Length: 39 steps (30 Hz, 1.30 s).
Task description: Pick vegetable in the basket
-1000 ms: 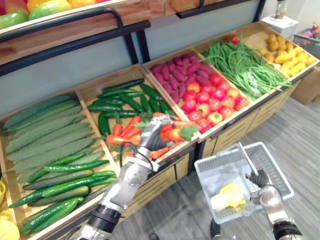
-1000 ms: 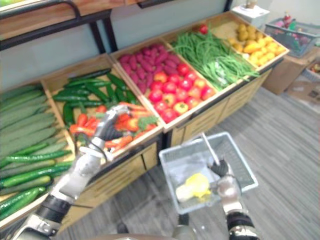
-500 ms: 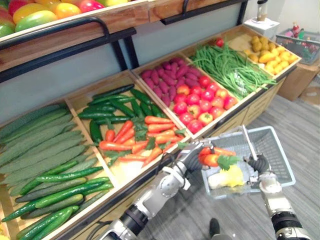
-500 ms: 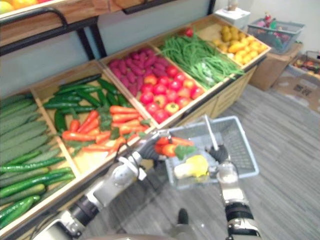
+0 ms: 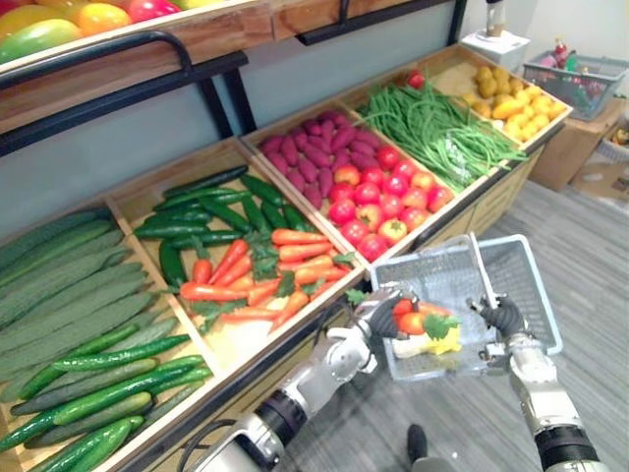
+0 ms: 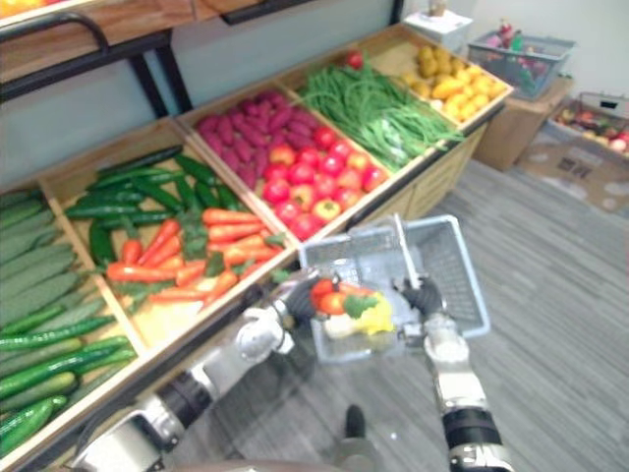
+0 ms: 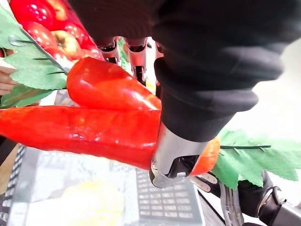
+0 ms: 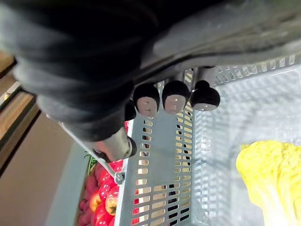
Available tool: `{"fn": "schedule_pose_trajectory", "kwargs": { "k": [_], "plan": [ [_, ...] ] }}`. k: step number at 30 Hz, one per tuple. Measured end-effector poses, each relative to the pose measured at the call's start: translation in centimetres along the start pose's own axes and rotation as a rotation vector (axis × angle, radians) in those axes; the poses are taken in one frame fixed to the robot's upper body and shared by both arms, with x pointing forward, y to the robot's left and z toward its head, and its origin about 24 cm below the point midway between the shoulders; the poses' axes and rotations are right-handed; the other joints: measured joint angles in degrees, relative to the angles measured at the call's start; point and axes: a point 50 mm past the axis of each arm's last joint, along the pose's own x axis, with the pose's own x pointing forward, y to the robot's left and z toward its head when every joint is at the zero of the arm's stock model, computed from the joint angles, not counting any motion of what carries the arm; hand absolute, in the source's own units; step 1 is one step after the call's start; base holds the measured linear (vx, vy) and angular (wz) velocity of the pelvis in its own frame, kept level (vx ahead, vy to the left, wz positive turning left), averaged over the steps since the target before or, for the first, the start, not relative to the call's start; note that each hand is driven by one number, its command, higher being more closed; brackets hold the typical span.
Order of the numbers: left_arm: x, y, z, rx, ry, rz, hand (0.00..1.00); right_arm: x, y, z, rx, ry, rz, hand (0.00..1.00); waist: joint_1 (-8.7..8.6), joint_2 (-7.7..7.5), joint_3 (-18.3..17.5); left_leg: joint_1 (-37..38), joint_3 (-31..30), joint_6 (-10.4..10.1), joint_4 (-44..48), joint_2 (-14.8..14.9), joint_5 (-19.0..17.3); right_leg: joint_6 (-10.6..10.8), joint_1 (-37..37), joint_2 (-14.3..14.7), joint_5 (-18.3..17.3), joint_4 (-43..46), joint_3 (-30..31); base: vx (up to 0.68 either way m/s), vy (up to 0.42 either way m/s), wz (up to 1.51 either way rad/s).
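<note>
While the right hand (image 5: 503,317) clenches its fingers round the handle (image 5: 479,265) of a grey mesh basket (image 5: 521,280), we see the left hand (image 5: 378,320) grasping two carrots (image 5: 413,317). They are red-orange with green leaves, and the fingers curl about both of them. The carrots hang over the basket's open top, just above the one yellow leafy vegetable (image 5: 437,342) lying inside.

Behind runs a sloping wooden counter (image 5: 496,202) standing on a grey plank floor (image 5: 590,256). Its bins hold pale cucumbers (image 5: 79,295), loose carrots (image 5: 256,275) below dark cucumbers (image 5: 216,202), purple sweet potatoes (image 5: 314,152) above red apples (image 5: 378,197), green beans (image 5: 442,128) and yellow produce (image 5: 511,98), each heap too many for us to count. One red tomato (image 5: 416,79) sits at the back of the beans. An upper shelf (image 5: 197,39) carries mangoes (image 5: 59,25). A second basket (image 5: 570,74) rests on a cardboard box (image 5: 560,147) at the counter's far end.
</note>
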Motion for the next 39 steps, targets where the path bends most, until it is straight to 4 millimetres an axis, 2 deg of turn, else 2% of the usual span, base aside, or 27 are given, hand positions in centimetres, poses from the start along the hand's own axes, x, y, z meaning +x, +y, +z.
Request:
{"fn": "schedule_pose_trajectory", "kwargs": {
  "k": [5,7,14,20,23,28,29,39],
  "plan": [
    [0.7,-0.6,0.1,0.016,0.012,-0.035,1.0,-0.4,0.4,0.8,-0.004,-0.04,0.061,1.0,-0.38,-0.54,0.0,0.0,1.0,-0.2,0.0,0.1,-0.1,0.1,-0.7,0.3,0.0,0.0,1.0,-0.01,-0.008,-0.1],
    [0.9,-1.1,0.1,0.025,0.017,-0.057,1.0,-0.6,0.4,0.9,0.0,-0.047,0.072,1.0,-1.15,-0.72,-0.1,0.0,1.0,-0.2,-0.1,0.2,-0.2,0.1,-0.7,0.3,0.0,0.0,1.0,0.0,-0.004,-0.03],
    [2.1,-2.0,1.2,0.068,-0.012,-0.104,1.0,-1.4,0.5,0.6,-0.01,-0.045,0.116,1.0,-2.15,-1.07,0.0,0.0,1.5,-0.4,0.0,0.2,-0.5,0.0,-1.1,0.5,0.0,0.0,1.6,0.0,-0.007,-0.04],
    [2.2,-3.1,0.3,0.102,0.039,-0.149,1.0,-1.7,0.6,0.8,0.027,-0.058,0.139,1.0,-3.65,-1.08,0.0,0.0,3.0,-0.8,-0.1,0.1,-1.0,0.1,-2.5,0.7,0.1,0.2,3.4,0.0,-0.008,-0.15],
    [2.6,-3.0,0.3,0.154,0.043,-0.159,1.0,-1.9,1.0,0.5,0.02,-0.048,0.16,1.0,-4.33,-1.08,0.0,0.0,3.6,-0.8,0.0,0.2,-1.2,0.2,-2.9,0.7,0.1,0.2,4.0,0.01,-0.008,-0.09],
    [3.4,-2.6,0.8,0.177,0.035,-0.152,1.0,-2.3,1.3,-0.1,0.017,-0.028,0.179,1.0,-4.5,-1.08,0.0,0.0,3.9,-0.8,0.0,0.2,-1.5,0.2,-2.9,0.7,0.1,0.2,4.3,0.0,-0.004,-0.02],
    [3.5,-2.7,1.0,0.174,0.03,-0.149,0.0,-2.3,1.2,-0.1,0.017,-0.025,0.179,1.0,-4.53,-1.08,0.0,0.0,3.9,-0.8,0.0,0.2,-1.6,0.2,-2.9,0.7,0.1,0.2,4.3,0.0,0.0,0.0],
    [3.7,-2.5,0.7,0.19,0.058,-0.125,0.0,-2.5,2.0,-0.3,0.012,-0.019,0.211,1.0,-4.55,-1.08,0.0,0.0,3.7,-0.9,0.0,0.1,-1.7,0.2,-2.9,0.6,0.1,0.2,4.0,0.0,0.0,0.0]
  ]
}}
